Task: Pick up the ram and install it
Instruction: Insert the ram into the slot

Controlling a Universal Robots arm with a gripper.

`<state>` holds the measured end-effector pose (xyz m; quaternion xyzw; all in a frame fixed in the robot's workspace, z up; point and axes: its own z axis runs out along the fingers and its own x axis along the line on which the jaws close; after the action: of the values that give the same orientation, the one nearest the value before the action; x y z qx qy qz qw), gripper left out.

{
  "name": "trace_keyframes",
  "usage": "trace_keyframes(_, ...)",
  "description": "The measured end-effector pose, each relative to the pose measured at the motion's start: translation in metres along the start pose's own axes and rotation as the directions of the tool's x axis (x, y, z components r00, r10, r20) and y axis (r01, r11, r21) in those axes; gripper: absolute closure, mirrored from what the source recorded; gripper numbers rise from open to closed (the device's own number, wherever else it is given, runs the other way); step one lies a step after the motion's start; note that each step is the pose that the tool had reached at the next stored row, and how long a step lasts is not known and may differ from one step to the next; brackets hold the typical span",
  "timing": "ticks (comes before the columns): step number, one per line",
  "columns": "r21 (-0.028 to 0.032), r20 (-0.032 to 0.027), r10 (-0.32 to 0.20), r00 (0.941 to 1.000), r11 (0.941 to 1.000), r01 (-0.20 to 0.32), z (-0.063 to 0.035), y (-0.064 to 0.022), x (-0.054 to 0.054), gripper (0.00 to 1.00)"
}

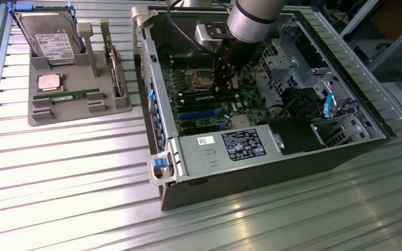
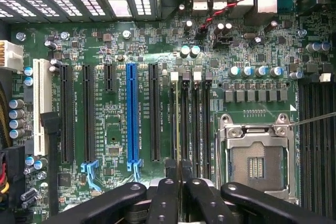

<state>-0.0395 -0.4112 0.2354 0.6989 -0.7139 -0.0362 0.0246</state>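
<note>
- Gripper (image 2: 181, 184): fingers pressed together, pinching the ram (image 2: 179, 124).
- Ram: held edge-on over the memory slots (image 2: 202, 124), just beside the CPU socket (image 2: 256, 161).
- Handling note: seating likely wants the stick parallel to its slot beside the CPU socket, notch matched, pressed straight down without twist.

The exterior view looks steeply down from high above the table (image 1: 68, 172), far enough back to take in the whole open case (image 1: 257, 183). The wrist view, from just behind the gripper (image 2: 178, 170), hangs close over the motherboard (image 2: 115, 145) inside the case, facing straight down. Both share the board's CPU socket (image 2: 257, 158) and slots (image 2: 132, 114).
</note>
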Motion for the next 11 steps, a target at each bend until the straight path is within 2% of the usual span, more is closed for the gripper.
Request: trace_keyframes(11, 0.0000, 0.0001, 0.000, 1.0000, 1.0000, 0.000, 0.0000, -0.0013, 0.0001, 0.88)
